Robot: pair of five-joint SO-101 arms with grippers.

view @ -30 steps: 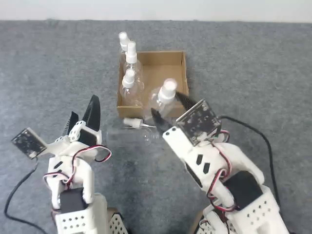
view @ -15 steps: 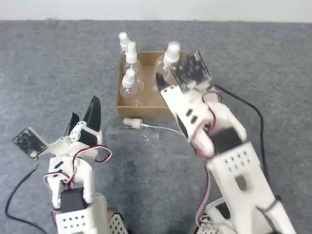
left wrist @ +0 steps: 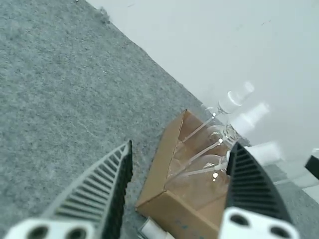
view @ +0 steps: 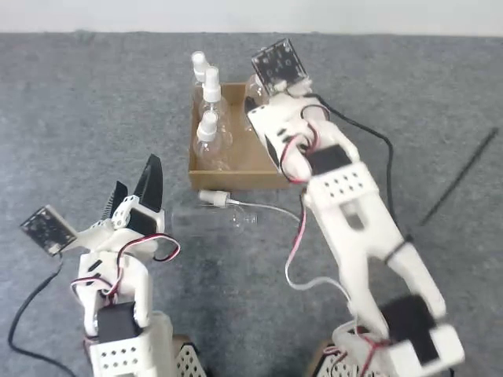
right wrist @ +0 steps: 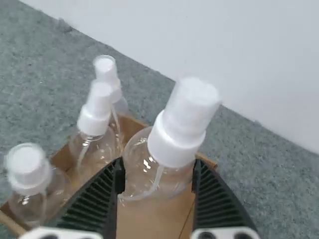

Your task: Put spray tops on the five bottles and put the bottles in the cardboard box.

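The right fingers [right wrist: 99, 199] are clenched on a capped bottle [right wrist: 167, 149], one finger at each side of its clear body just under the white cap. The bottle stands upright between them. In the high view the right arm [view: 346, 204] is stretched out over the cardboard box [view: 236, 171], with the held bottle at the box's far side. The box floor shows beneath the fingers, but the bottle's base is hidden, so I cannot tell whether it touches the floor.

To one side of the right fingers, three standing bottles form a row along the box wall: nearest [right wrist: 27, 174], middle [right wrist: 97, 119], farthest [right wrist: 107, 69]. All three are capped and upright, close to each other and apart from the held one.

The left fingers [left wrist: 112, 189] are released and spread wide, with nothing between them. The box lies beyond their tips, well apart, seen through the gap between them, and the row of bottles rises out of it. In the high view the left fingers are raised over the grey surface [view: 78, 118], tips toward the box's near corner.

Between the left fingers and the box, on the surface:
- A loose spray top [view: 214, 197] lies on its side just by the box's near wall, its thin dip tube trailing away from it.
- Just beside it, an uncapped bottle [view: 236, 217], clear, lies flat.
- Both are well apart from the right fingers.
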